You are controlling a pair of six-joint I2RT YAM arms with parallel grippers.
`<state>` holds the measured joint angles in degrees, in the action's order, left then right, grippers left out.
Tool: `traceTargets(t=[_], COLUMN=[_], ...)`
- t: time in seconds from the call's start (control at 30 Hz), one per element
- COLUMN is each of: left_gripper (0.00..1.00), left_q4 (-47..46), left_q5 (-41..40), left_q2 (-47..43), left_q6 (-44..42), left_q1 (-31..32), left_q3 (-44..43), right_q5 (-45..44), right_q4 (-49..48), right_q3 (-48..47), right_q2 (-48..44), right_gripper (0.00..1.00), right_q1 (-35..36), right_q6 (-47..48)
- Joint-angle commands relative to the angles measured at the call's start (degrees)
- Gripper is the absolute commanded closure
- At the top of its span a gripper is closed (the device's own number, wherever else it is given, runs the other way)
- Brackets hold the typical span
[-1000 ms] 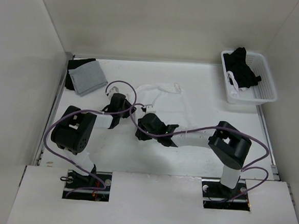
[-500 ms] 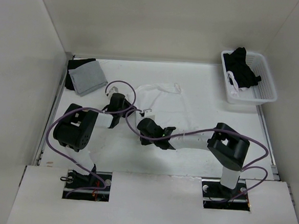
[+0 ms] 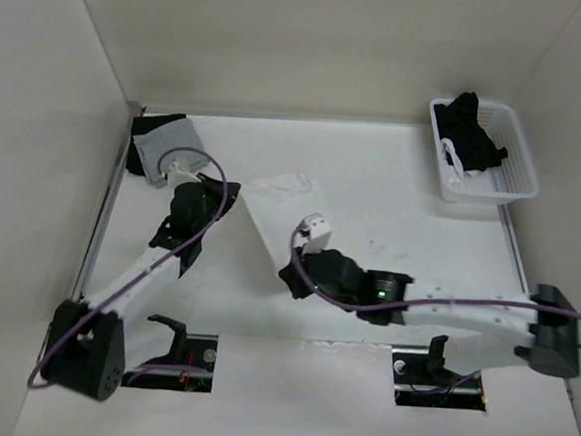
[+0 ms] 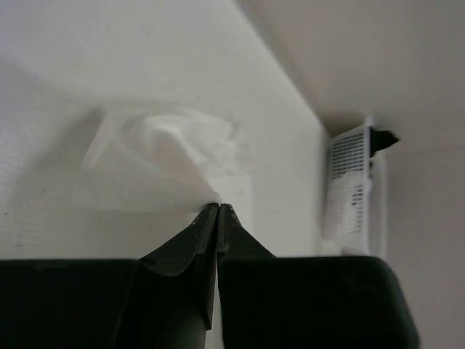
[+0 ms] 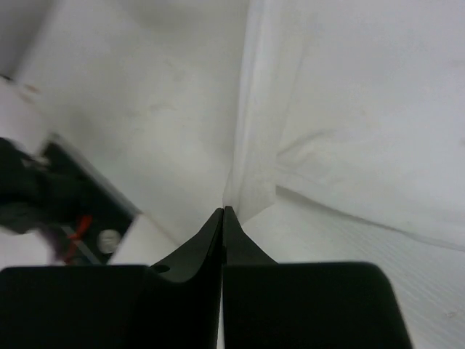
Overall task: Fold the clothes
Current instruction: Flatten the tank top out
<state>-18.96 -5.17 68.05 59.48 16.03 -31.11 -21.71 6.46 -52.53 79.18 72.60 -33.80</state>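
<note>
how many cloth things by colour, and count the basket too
white garments: 2
grey cloth: 1
black piles: 2
basket: 1
total: 6

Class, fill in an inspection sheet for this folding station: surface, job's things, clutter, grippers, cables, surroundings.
Surface: white table, a few faint marks.
Job's things: white garment held up and stretched between the two arms, strap end bunched on the table.
Clutter: grey cloth lying over a black garment in the far left corner; white basket at far right holding black and white clothes.
Grippers: left gripper and right gripper, jaws shut, each pinching the garment's fabric.
Cables: purple cables run along both arms.
Surroundings: plain white walls on three sides.
</note>
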Motion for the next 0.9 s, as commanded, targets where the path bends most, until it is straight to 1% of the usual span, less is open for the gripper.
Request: traceTargets(t=[0.0,0.07,0.17,0.23,0.3,0.43,0.53,0.6,0.7,0.87], left_gripper=[1.0,1.0,1.0,1.0,1.0,1.0,1.0,1.0,0.99,0.97], left_q4=[8.29,13.84,20.88,22.73,23.18,20.91,17.57,16.5,16.24,16.76], left_q5=[-4.75,-6.07,-7.48,-7.49,-7.92,-8.8,-8.98,-8.55,-8.28,-10.65], left_q2=[-12.38,-18.19,-22.95,-21.75,-17.27,-2.26,8.29,15.06,22.89,31.6], left_q6=[-2.7,-4.72,-7.71,-10.08,-12.71,-17.02,-17.82,-17.91,-18.35,-22.83], left_q1=[-0.09,0.62,2.11,3.51,5.53,11.07,12.75,12.67,11.44,8.98], left_q3=[-1.48,-4.03,-8.6,-11.67,-15.01,-22.31,-27.23,-31.09,-35.76,-42.61], right_q5=[-2.11,0.17,6.14,10.18,13.18,13.63,11.62,9.68,9.5,10.28], right_q4=[-0.57,-1.01,-4.34,-5.66,-6.63,-8.92,-10.06,-10.76,-13.04,-22.79], right_q3=[2.95,5.5,10.76,14.46,18.06,23.17,23.27,22.48,21.25,17.74], right_q2=[-14.54,-22.54,-33.09,-36.54,-36.55,-30.77,-26.98,-24.17,-18.64,-3.8], right_gripper=[0.98,0.97,0.97,0.96,0.96,0.96,0.96,0.95,0.92,0.84], right_q1=[1.27,1.19,-1.0,-5.65,-10.74,-17.52,-18.68,-18.42,-18.68,-21.93], right_q6=[-0.82,-2.66,-5.83,-8.2,-10.05,-11.72,-11.38,-10.32,-9.53,-7.69])
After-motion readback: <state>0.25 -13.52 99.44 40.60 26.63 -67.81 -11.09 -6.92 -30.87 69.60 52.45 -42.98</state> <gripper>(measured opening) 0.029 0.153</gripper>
